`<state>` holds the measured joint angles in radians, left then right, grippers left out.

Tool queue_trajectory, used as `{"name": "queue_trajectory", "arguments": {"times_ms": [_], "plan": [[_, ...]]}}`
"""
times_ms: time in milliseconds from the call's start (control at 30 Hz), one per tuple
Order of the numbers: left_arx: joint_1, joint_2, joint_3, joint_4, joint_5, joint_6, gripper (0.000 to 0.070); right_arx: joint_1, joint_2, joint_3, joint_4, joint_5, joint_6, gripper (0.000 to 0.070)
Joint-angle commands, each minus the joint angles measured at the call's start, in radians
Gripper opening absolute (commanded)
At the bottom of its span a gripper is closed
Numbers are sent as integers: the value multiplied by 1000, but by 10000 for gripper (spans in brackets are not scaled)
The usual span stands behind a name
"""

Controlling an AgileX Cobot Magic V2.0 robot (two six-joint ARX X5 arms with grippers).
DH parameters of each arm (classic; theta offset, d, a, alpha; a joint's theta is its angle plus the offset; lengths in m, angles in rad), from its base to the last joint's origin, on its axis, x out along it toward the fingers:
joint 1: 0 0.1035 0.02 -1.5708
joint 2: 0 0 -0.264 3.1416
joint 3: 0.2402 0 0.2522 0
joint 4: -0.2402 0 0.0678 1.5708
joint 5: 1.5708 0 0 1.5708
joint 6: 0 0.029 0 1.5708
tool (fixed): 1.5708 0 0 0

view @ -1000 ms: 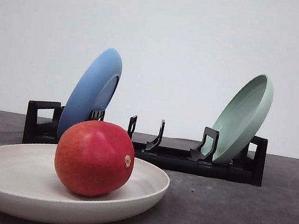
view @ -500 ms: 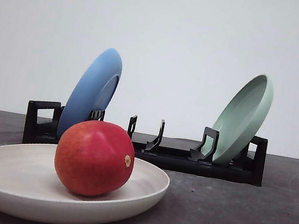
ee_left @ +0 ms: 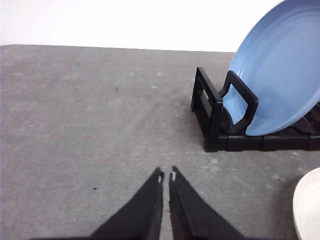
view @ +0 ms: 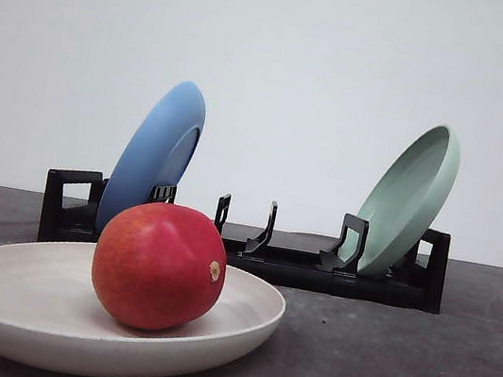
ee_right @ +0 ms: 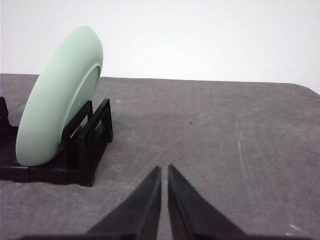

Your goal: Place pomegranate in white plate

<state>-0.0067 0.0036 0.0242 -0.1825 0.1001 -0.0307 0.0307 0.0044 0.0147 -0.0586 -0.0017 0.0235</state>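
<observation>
Left pincer point(ee_left: 166, 176) clenched on nothing above bare worktop point(ee_left: 90, 120), with the black rack point(ee_left: 220, 125) and its blue plate point(ee_left: 280, 75) ahead and to one side, a sliver of the white plate point(ee_left: 309, 205) nearer by. Right pincer point(ee_right: 164, 171) likewise pressed closed and empty, the pale green plate point(ee_right: 60, 95) leaning in the rack beyond it. Well clear of both pincers, pomegranate point(view: 159, 266) resting inside the white plate; task apparently complete, nothing left to carry.
</observation>
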Motion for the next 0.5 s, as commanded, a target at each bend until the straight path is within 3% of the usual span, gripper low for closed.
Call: {"name": "queue_trajectory", "arguments": {"times_ms": [0, 467], "plan": [[0, -1, -12, 0, -3, -7, 0, -2, -1, -4, 14, 2, 11, 19], [0, -1, -12, 0, -3, -7, 0, -2, -1, -4, 14, 2, 11, 19]]}}
